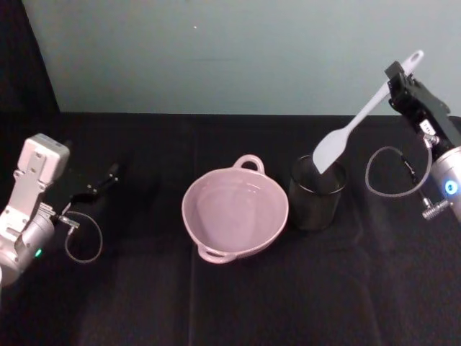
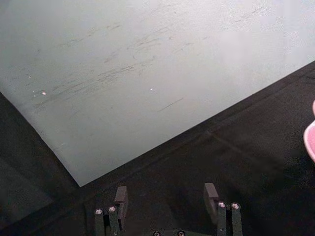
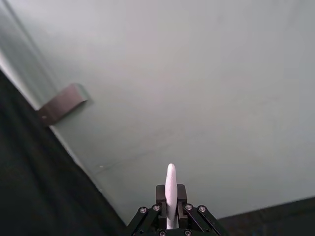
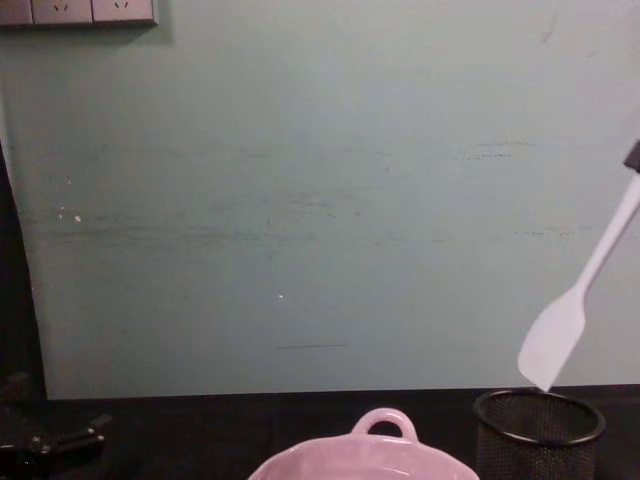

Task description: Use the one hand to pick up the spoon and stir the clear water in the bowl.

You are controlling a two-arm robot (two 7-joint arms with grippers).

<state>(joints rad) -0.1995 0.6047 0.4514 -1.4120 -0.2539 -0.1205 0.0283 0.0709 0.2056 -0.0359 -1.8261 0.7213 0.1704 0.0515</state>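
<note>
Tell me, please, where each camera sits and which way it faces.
Head view: high, looking down on the table; both arms show, right gripper holding the spoon over the mesh cup.
Left wrist view: on the left arm, low, facing the wall; open left gripper shows.
Right wrist view: raised, facing the wall; gripper clamps the spoon handle.
Chest view: low, looking across the table at the wall.
Shared: head and chest both show spoon, mesh cup, bowl.
</note>
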